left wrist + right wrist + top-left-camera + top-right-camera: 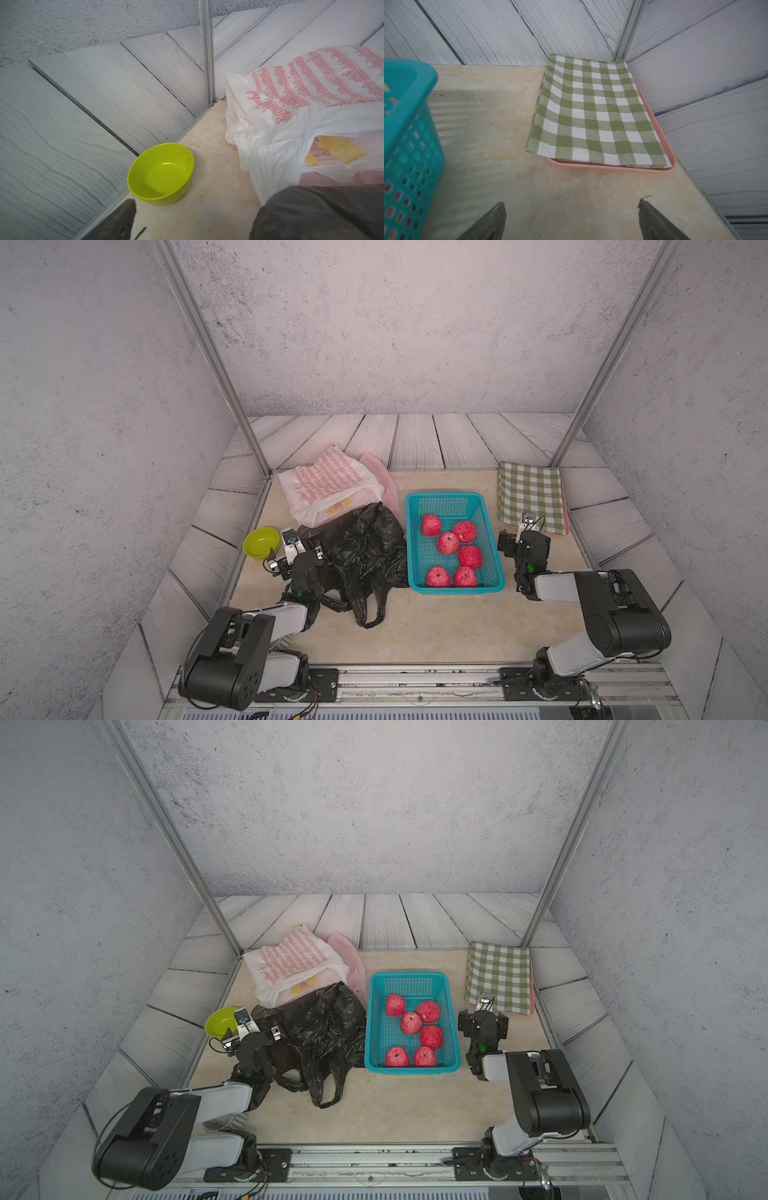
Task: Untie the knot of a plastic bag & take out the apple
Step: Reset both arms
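The black bag (pixel 365 556) lies just beside my spread left claw (pixel 296 556), while my spread right claw (pixel 523 536) sits beyond the basket (pixel 444 494).

Pretty loud table colour-wise. The glossy black plastic bag (pixel 365 556) has a white bag (pixel 328 485) at its 11 o'clock, printed with rows of red text plus a yellow patch, and a pale pink bag (pixel 384 477) peeks out beside it. The teal mesh basket (pixel 444 494) holds six red apples (pixel 448 542). A lime-green bowl (pixel 261 542) sits at the black bag's 9 o'clock. At the basket's 2 o'clock there's a green-and-white gingham cloth (pixel 530 493) on a salmon-pink tray (pixel 612 167). The tabletop (pixel 436 626) is mottled beige.
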Robot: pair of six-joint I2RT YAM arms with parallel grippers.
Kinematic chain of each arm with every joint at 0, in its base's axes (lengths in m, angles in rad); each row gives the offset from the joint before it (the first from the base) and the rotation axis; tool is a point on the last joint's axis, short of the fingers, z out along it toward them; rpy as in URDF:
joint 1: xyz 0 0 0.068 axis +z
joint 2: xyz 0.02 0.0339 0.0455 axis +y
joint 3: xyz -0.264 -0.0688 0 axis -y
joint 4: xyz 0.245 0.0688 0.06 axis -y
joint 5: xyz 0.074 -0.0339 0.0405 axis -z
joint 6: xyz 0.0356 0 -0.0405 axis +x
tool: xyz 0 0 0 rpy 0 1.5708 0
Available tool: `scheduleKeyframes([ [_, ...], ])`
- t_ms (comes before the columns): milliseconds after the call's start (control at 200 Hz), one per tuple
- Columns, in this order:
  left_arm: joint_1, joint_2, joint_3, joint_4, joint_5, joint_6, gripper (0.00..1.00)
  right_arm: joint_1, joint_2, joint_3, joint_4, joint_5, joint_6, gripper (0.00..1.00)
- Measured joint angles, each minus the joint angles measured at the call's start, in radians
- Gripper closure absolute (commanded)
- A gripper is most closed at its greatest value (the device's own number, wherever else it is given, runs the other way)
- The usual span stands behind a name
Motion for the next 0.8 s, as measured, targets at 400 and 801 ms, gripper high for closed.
scheduleKeyframes([
  [400,-0.005,0.113,0.098,0.032,-0.100,0.034,0.01,0.000,0.000,0.000,0.000,0.000,0.001,0.01],
  [801,-0.021,-0.011,0.296,-0.941,-0.643,-0.914,0.01,0.000,0.000,0.000,0.000,0.000,0.003,0.01],
])
